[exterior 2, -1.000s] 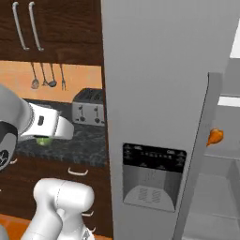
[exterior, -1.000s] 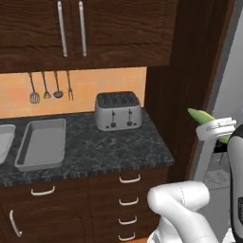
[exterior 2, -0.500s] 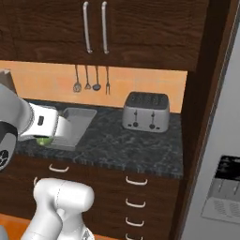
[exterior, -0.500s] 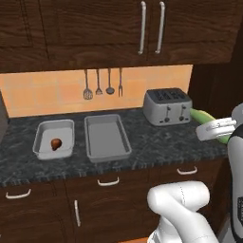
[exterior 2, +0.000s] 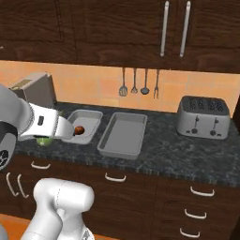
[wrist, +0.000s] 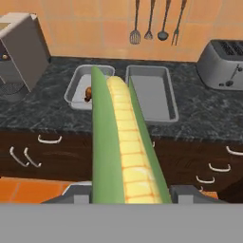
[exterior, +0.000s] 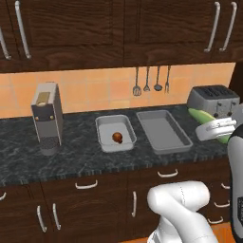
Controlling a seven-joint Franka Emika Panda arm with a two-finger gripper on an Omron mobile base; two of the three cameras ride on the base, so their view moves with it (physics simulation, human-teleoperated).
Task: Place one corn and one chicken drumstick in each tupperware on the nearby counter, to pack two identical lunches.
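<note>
Holding corn (wrist: pixel 124 147) off counter (wrist: pixel 199 118) edge.

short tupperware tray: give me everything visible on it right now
The short tupperware tray is a shallow grey rectangle with rounded corners and a flared rim, plastic-looking. It sits flat on the dark marbled counter, just left of the longer tray, apart from it, with the coffee machine further left. Inside lies one chicken drumstick, glossy brown-orange, near the middle of the floor; no corn in it yet. Nothing else touches it.
</note>
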